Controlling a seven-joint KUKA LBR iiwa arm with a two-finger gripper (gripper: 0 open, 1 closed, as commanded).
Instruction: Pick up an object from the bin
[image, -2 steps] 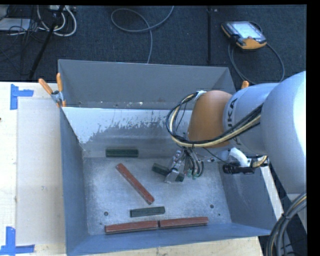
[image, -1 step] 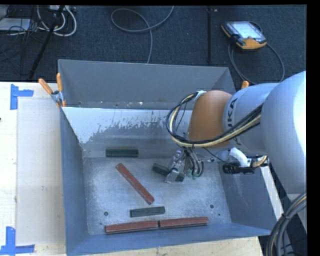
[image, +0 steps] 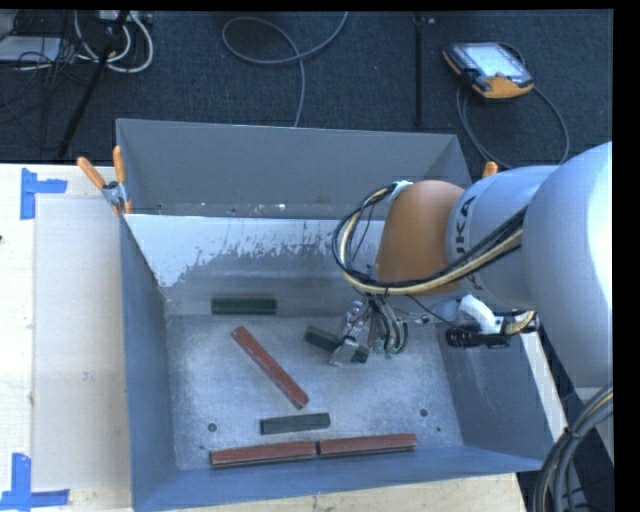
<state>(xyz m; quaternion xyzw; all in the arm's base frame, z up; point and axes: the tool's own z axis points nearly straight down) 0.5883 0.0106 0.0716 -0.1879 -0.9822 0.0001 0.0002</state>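
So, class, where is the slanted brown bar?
In the camera view the slanted brown bar lies centrally, left of the gripper, between the upper dark bar and lower dark bar.

Pincer (image: 350, 348) low beside, perhaps touching, a dark block (image: 320, 339).

Partly hidden: dark green block (image: 320, 339) under gripper (image: 350, 351); bin's right wall (image: 482, 400) behind arm (image: 560, 240).

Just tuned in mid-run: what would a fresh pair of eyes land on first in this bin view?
The arm's orange wrist cover, ringed by looped cables, dominates the right side of the grey bin. Below it, the tool sits low near the floor's centre, beside a small dark block. Next comes the diagonal reddish-brown bar mid-floor, then the row of two similar bars along the front wall.
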